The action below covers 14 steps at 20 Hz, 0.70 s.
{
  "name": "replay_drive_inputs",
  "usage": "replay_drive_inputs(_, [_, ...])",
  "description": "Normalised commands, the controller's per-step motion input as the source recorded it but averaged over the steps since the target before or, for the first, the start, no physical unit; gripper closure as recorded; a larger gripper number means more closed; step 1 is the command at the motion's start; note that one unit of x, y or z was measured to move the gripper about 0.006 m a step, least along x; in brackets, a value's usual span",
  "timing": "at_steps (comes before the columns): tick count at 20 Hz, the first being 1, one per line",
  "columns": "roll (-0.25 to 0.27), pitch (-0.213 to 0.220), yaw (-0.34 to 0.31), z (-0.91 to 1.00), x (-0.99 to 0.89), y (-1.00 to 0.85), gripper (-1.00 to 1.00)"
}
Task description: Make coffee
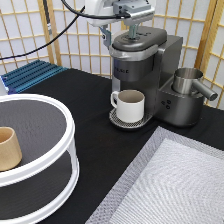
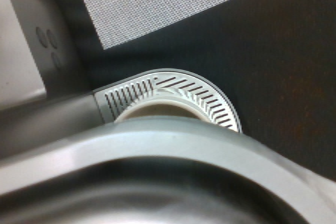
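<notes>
Exterior view: gripper (image 1: pixel 133 31) parked right on the coffee maker (image 1: pixel 142 70) lid.
You've got the mug (image 1: pixel 130 105) straight below; no pod visible, the gripper's partly spread.

My gripper (image 1: pixel 120 31) is at the exterior view's top, directly above the coffee machine (image 1: pixel 145 70) and touching its lid. Under the machine's head stands the mug (image 1: pixel 130 105), on the drip tray (image 1: pixel 122 121), with its handle toward the exterior view's left. In the wrist view the drip tray (image 2: pixel 206 97) lies below the machine's lid (image 2: pixel 150 170). A metal jug (image 1: pixel 189 81) sits on the machine's part at the exterior view's right. The mat (image 1: pixel 175 185) lies before the machine, at the bottom right. The round two-level shelf (image 1: pixel 60 150) stands at the left, and the cup (image 1: pixel 9 148) is on its upper level. Behind the shelf lies a ribbed rack (image 1: pixel 32 74). A folding screen (image 1: pixel 30 30) stands behind everything.
</notes>
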Motion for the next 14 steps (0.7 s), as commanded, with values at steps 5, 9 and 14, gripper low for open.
replay_drive_inputs(5, [0.062, 0.015, 0.011, 0.99, -0.22, -0.96, -1.0])
replay_drive_inputs(9, [0.084, 0.004, 0.016, 0.49, -0.02, -1.0, -1.0])
replay_drive_inputs(14, [0.075, 0.002, 0.079, -0.23, 0.13, -0.95, -1.0])
